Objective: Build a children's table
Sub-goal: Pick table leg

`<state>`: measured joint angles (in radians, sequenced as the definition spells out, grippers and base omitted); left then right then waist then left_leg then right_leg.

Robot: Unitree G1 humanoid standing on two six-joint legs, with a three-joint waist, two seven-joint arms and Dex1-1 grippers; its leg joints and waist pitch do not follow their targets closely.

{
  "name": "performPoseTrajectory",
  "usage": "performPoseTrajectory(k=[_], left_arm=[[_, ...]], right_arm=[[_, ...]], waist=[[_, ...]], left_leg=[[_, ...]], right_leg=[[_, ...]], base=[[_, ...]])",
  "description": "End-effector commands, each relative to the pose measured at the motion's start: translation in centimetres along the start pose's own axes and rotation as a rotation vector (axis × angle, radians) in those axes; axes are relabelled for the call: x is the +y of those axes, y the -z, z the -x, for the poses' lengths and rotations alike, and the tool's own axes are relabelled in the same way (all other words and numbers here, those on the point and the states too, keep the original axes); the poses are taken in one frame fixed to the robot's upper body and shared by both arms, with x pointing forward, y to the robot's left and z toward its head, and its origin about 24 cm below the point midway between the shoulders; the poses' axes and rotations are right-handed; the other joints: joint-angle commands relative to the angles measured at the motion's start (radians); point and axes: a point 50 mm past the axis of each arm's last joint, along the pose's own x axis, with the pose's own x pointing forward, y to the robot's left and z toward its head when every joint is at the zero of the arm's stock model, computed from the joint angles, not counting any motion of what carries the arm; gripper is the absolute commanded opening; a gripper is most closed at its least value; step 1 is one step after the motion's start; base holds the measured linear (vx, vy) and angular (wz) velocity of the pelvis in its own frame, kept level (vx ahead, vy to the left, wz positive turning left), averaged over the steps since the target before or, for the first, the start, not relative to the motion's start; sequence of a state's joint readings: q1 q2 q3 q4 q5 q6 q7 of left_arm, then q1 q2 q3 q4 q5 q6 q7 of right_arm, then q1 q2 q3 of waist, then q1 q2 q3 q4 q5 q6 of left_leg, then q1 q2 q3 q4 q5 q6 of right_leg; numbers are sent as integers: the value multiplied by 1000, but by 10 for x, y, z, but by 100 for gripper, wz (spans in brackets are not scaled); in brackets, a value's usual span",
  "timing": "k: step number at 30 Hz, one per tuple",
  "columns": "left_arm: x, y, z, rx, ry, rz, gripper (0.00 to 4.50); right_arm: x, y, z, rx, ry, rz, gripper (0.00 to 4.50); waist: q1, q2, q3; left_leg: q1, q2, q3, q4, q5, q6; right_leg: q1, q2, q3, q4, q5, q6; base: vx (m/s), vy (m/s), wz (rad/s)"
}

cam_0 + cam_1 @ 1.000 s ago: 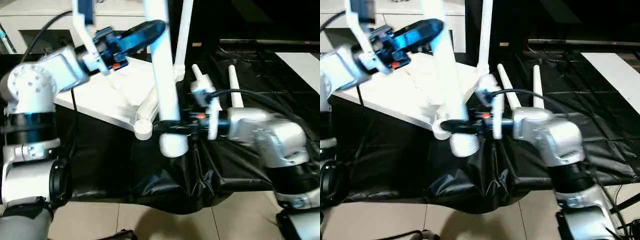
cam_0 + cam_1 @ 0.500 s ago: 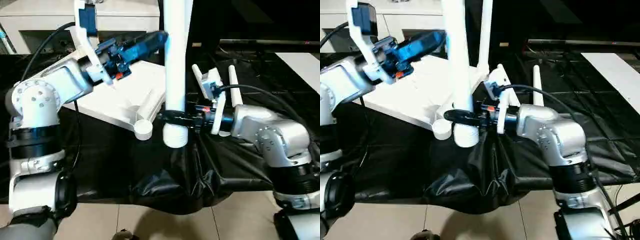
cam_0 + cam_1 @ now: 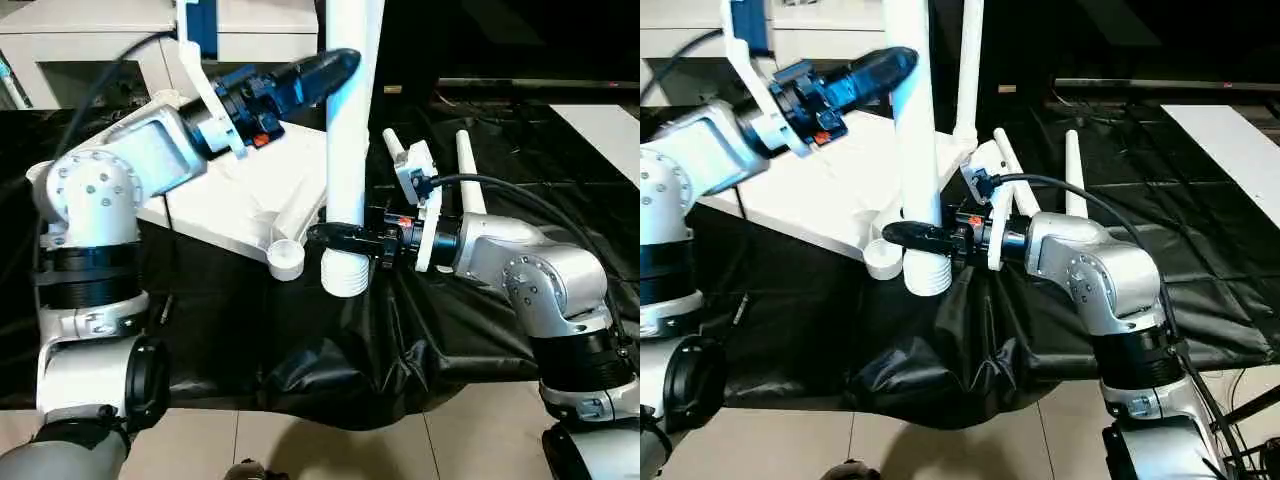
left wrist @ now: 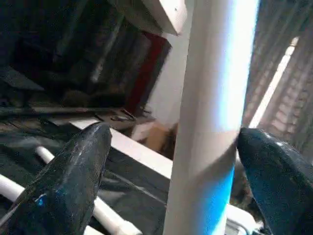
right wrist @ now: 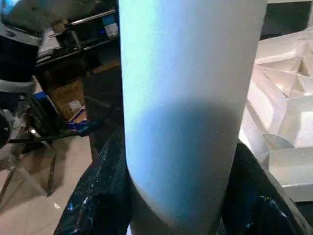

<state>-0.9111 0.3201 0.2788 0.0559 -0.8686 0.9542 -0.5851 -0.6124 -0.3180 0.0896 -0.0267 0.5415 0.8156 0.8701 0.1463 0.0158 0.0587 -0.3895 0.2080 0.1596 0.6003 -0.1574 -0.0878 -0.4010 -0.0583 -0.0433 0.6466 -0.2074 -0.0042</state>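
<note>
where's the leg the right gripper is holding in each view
Left eye view: held leg upright at centre, ribbed end down.
Right eye view: left of centre.
Left wrist view: pale column between the dark fingers.
Right wrist view: wide column at centre.
Shared landmark: tabletop corner socket, beside the ribbed end.

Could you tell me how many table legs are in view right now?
4: one upright in the right gripper, the held leg; one standing in the tabletop's far socket; two lying on the black sheet. None seems hidden.
</note>
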Motion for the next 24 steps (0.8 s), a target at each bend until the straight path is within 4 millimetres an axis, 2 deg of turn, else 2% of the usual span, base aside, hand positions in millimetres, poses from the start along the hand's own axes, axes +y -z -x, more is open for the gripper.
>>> performPoseTrajectory(k=[1,2,3,4,5,8,9,10,12,13,14,15,16,17,19,20,21,22,23,24], left_arm=[[-8,-10,9,-41,4,-55,450],[-16,-13,14,-49,38,-66,450],[-22,-12,17,-50,65,-68,450],[-28,-7,21,-33,102,-51,450],[-29,-6,22,-30,107,-50,450],[-24,8,27,-20,64,-4,450],[-15,15,29,-18,-34,16,450],[-8,21,31,-17,-126,13,450],[-4,27,32,-19,-198,2,450],[4,37,37,-7,-367,-98,450],[6,45,40,21,-462,-191,450],[9,55,49,59,-562,-283,450],[11,63,54,84,-642,-358,450],[13,73,59,103,-718,-336,450],[15,86,68,111,-819,-267,450],[17,94,78,158,-920,-514,450],[17,94,78,160,-922,-524,450],[19,108,87,203,-926,-737,450],[19,115,91,208,-932,-766,450],[22,126,97,195,-964,-732,450]], right_arm=[[-4,-7,9,-62,56,7,185],[-5,-9,14,-103,78,-16,185],[-5,-12,17,-138,79,-33,185],[-5,-18,22,-189,69,-53,185],[-5,-19,23,-196,67,-56,185],[-8,-24,28,-243,97,-61,185],[-14,-22,29,-234,165,-55,185],[-18,-18,31,-220,229,-42,185],[-22,-15,33,-207,285,-31,185],[-30,-9,38,-180,426,8,185],[-35,-5,43,-164,534,39,185],[-40,-1,45,-143,676,116,185],[-41,1,48,-137,759,178,185],[-39,1,50,-167,807,239,185],[-37,7,54,-148,890,274,185],[-33,15,59,-164,943,260,185],[-33,16,59,-165,945,260,185],[-27,27,61,-183,975,246,185],[-25,31,62,-193,985,237,185],[-23,39,63,-186,978,224,185]], waist=[[3,5,-82],[2,-3,-83],[-1,-9,-81],[0,-10,-82],[0,-8,-81],[-4,-3,-74],[-3,1,-73],[-5,4,-73],[-8,-2,-75],[-8,1,-77],[-12,0,-72],[-14,-7,-72],[-9,-2,-76],[-18,-12,-77],[-22,-9,-79],[-22,-14,-79],[-20,-10,-78],[-26,-4,-77],[-30,-3,-74],[-40,-3,-75]], left_leg=[[16,5,-1,-57,-144,-52],[16,7,1,-57,-134,-50],[15,6,4,-57,-131,-46],[16,6,4,-57,-130,-44],[16,8,6,-56,-130,-40],[18,6,9,-59,-167,-39],[21,6,8,-60,-184,-45],[19,8,7,-61,-188,-53],[20,5,6,-63,-194,-64],[20,6,4,-64,-187,-65],[18,12,1,-68,-196,-67],[18,8,5,-66,-186,-73],[19,13,0,-68,-174,-76],[17,9,7,-64,-153,-79],[17,6,10,-60,-143,-79],[15,4,8,-61,-140,-64],[12,5,5,-63,-147,-56],[15,5,5,-63,-168,-49],[11,6,2,-66,-183,-36],[14,6,3,-68,-187,-42]], right_leg=[[62,-58,33,-66,-1,-197],[63,-63,34,-61,-2,-198],[59,-59,34,-66,-15,-199],[60,-59,34,-63,-18,-202],[56,-60,34,-62,-30,-206],[50,-56,35,-76,-113,-177],[49,-57,35,-81,-157,-161],[49,-57,36,-81,-162,-152],[53,-56,36,-88,-197,-115],[52,-56,36,-87,-192,-109],[49,-57,36,-94,-202,-91],[48,-53,37,-94,-208,-70],[48,-59,37,-92,-204,-61],[47,-52,38,-92,-185,-45],[46,-48,38,-86,-139,-58],[48,-46,38,-88,-126,-62],[48,-47,38,-89,-133,-52],[44,-46,38,-89,-149,-36],[43,-47,40,-102,-173,-3],[43,-46,39,-98,-165,-11]], base=[[0,0,0],[0,0,0],[0,0,0],[0,0,0],[0,0,0],[0,0,0],[0,0,0],[0,0,0],[0,0,0],[0,0,0],[0,0,0],[0,0,0],[0,0,0],[0,0,0],[0,0,0],[0,0,0],[0,0,0],[0,0,0],[0,0,0],[0,0,0]])
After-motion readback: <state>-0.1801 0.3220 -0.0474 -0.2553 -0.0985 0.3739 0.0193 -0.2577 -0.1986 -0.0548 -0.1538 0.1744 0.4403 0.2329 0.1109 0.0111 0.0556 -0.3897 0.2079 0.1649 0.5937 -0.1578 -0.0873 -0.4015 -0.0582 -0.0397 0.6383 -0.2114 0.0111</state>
